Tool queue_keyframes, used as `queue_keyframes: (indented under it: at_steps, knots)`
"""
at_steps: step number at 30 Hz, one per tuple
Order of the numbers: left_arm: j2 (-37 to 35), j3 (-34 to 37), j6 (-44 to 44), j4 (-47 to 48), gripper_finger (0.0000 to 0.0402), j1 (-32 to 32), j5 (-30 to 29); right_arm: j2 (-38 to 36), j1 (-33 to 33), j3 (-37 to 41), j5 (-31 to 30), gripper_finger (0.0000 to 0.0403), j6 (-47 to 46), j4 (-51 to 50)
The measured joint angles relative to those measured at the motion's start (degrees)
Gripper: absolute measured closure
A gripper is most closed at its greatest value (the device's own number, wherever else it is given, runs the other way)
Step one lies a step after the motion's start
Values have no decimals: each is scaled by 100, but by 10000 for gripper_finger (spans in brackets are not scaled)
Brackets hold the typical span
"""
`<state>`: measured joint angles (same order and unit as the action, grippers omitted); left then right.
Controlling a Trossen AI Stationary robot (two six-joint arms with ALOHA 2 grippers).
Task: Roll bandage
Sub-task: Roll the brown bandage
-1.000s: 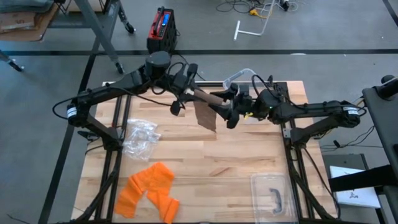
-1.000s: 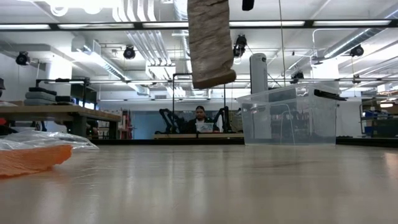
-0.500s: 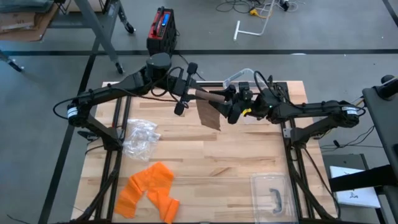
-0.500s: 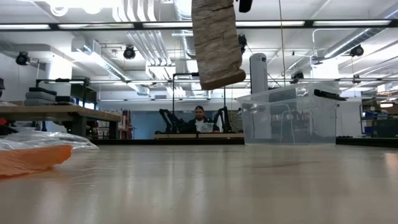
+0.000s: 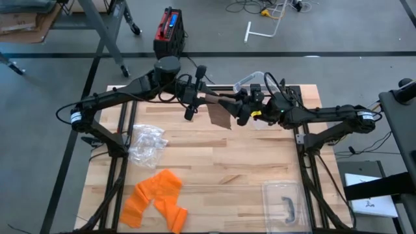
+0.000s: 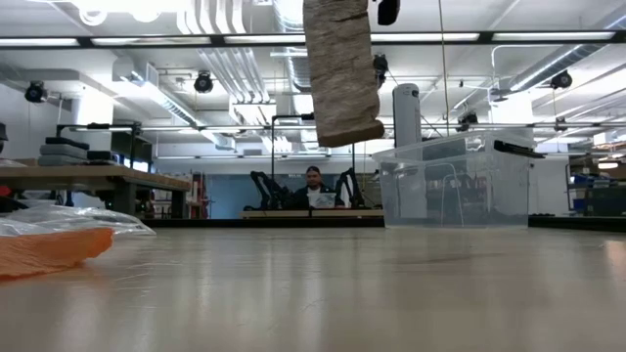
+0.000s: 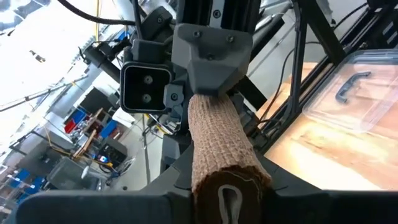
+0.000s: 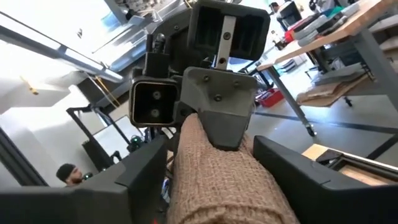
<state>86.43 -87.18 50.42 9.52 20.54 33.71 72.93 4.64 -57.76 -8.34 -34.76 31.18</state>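
Bandage held aloft near table far edge, between both claws. Left claw pinched on rolled end. Right claw spread around roll, grip unconfirmed. Loose tail seen hanging; rolling judged partly done, tail left to wind.

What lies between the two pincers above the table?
The rolled brown bandage spans the gap between the left pincer and the right pincer, its loose end hanging down. The high view shows it best.
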Motion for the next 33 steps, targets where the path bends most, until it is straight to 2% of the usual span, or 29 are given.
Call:
queue_keyframes:
  at_steps: [4,8,12,19,24,29,33]
  knots:
    - [0,-1,-345,25,335,-2,-281,0,11,0,-74,210,23,-86]
    - [0,-2,-577,60,331,-2,-306,0,13,2,-150,243,223,-81]
    - [-2,-2,-1365,99,301,23,-257,0,46,2,-141,262,500,-90]
    - [6,-6,-2796,156,187,211,473,9,88,2,-212,266,1211,-105]
    - [52,-7,-4026,20,111,436,1418,7,94,2,-159,277,1747,-217]
    - [170,-7,-4787,-155,90,713,1514,4,101,2,-216,280,2185,-249]
    - [448,-7,-5198,-447,101,780,2058,4,98,2,-218,280,2532,-281]
